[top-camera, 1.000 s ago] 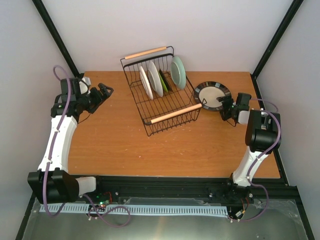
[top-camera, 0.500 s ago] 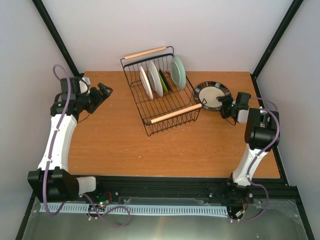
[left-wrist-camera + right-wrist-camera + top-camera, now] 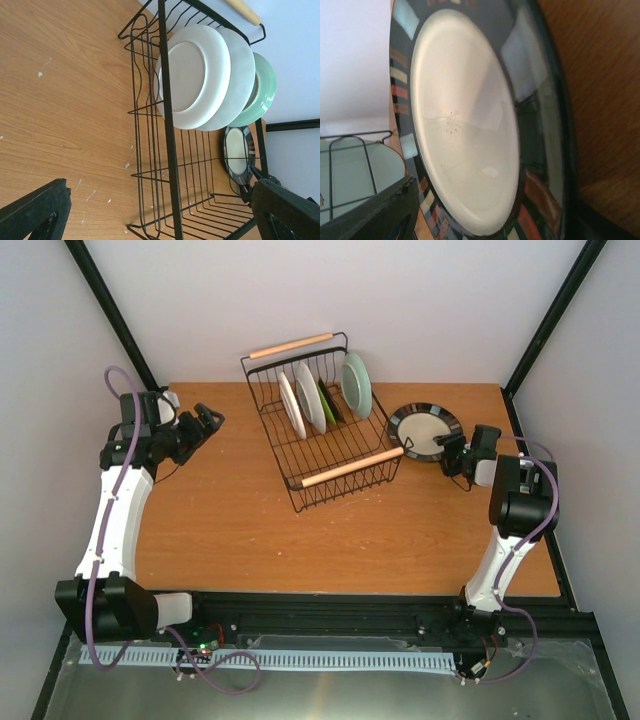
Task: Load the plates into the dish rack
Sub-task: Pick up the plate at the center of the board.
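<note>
Hardly anything has shifted over the last second: the right gripper [image 3: 450, 452] has crept a touch closer to the black-rimmed plate [image 3: 424, 430], and the left gripper [image 3: 208, 423] has stayed practically still at the left of the overhead view.

Most of the loading looks done. Standing on edge at the far end of the dish rack [image 3: 340, 485], upper middle of the overhead view, are four plates that I can make out: two white-looking plates [image 3: 292, 406], a lime green one [image 3: 328, 402] seen edge-on, and the mint green plate [image 3: 357, 385] at the back. Any plate beyond these is not visible to me. The black-rimmed plate lies flat on the desk [image 3: 250, 530], just right of the rack, so it at least is left to load.

From the right wrist view, its fingers [image 3: 375, 215] are spread wide at the bottom corners with that plate's rim filling the space between, not yet pinched. The left fingers [image 3: 35, 212] are also wide apart and hold nothing, parked well away at the left.
</note>
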